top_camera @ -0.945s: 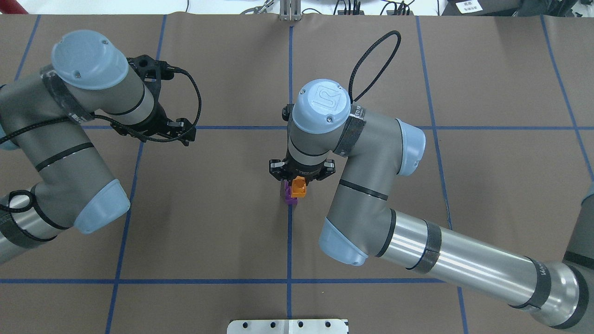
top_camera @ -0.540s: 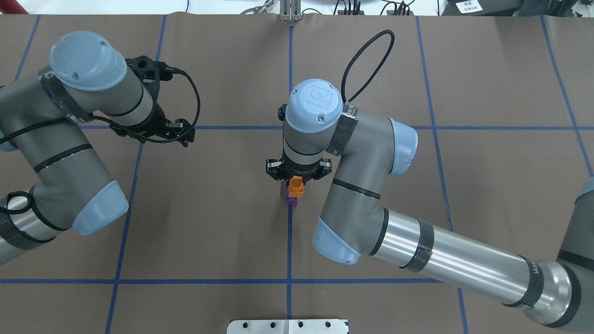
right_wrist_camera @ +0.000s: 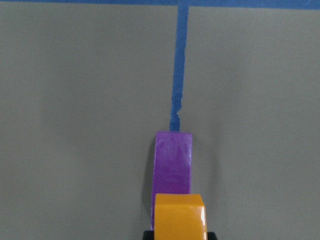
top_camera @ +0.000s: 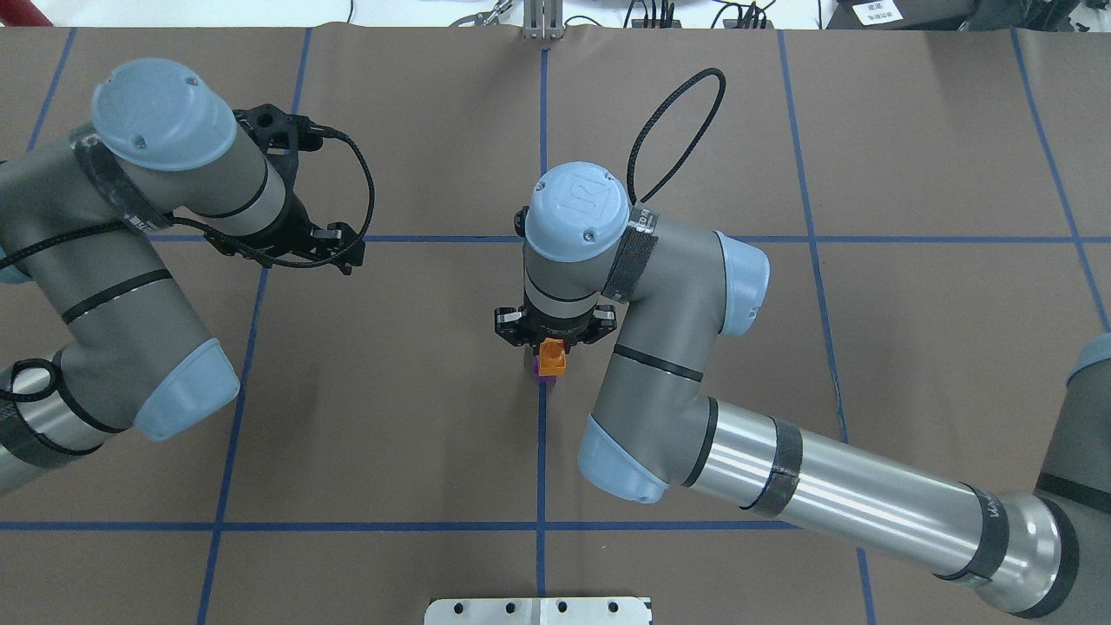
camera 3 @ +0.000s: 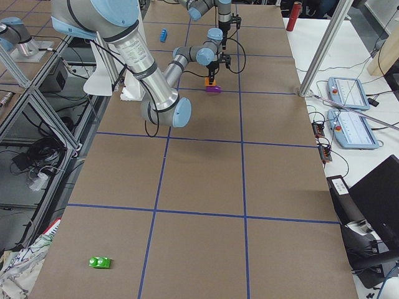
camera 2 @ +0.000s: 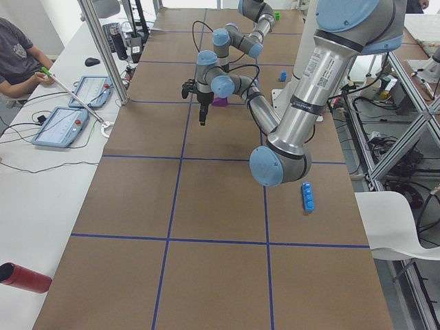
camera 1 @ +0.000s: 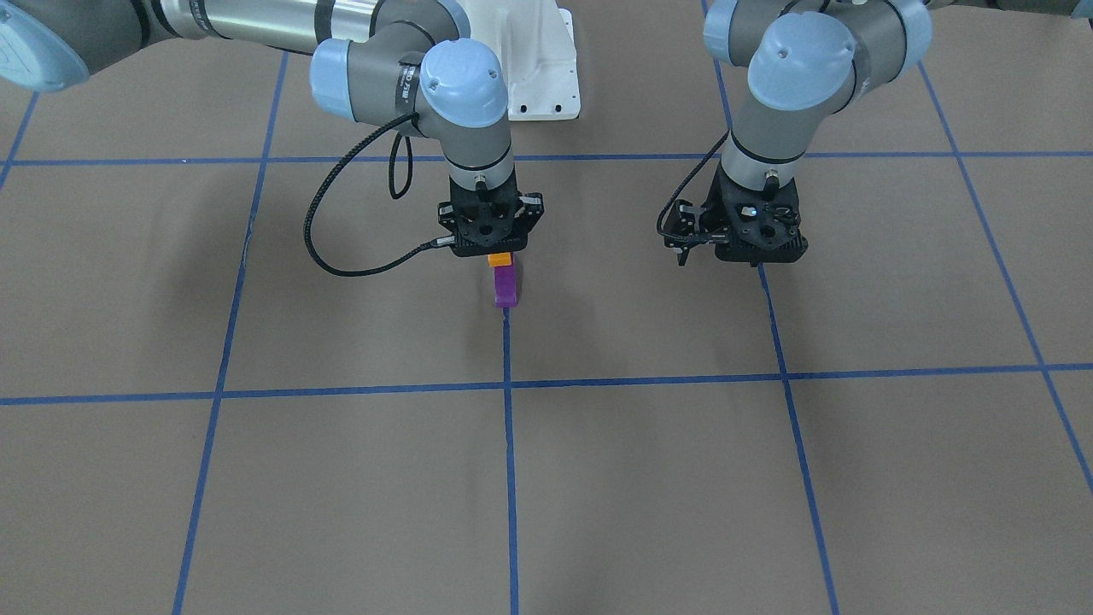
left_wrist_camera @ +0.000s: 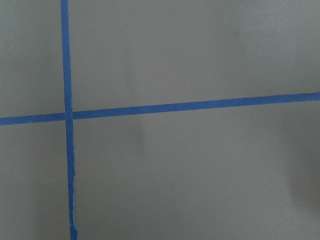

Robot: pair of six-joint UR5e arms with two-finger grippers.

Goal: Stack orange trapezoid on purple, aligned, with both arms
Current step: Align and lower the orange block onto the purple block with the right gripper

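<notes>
Orange over purple shows at the bottom of the right wrist camera's view. The small orange plastic trapezoid brick [right_wrist_camera: 180,215] is cut off by the bottom edge, with slivers of black finger at either side. It overlaps the near end of the glossy dark-purple plastic brick [right_wrist_camera: 173,160], which rests on the brown paper worktop [right_wrist_camera: 75,125] at the end of a blue tape line [right_wrist_camera: 179,60]. From there I cannot tell whether the two bricks touch.

The overhead view hides most of the purple brick beneath the orange one and the right hand [top_camera: 552,345]. The hand's fingers are largely lost under the wrist, and it is clamped on the orange brick. The front-facing view adds what those two lack: the orange brick sits directly over the purple brick's upper end, still held a little above it.

The left hand [top_camera: 345,252] hangs well apart to the side, near a tape crossing. Its fingers are too dark and foreshortened to say whether they are spread or together, and its own wrist camera shows only worktop and tape.

Only the side views from the robot's left and right show a long blue four-stud brick [camera 2: 308,196] near the arm bases.
</notes>
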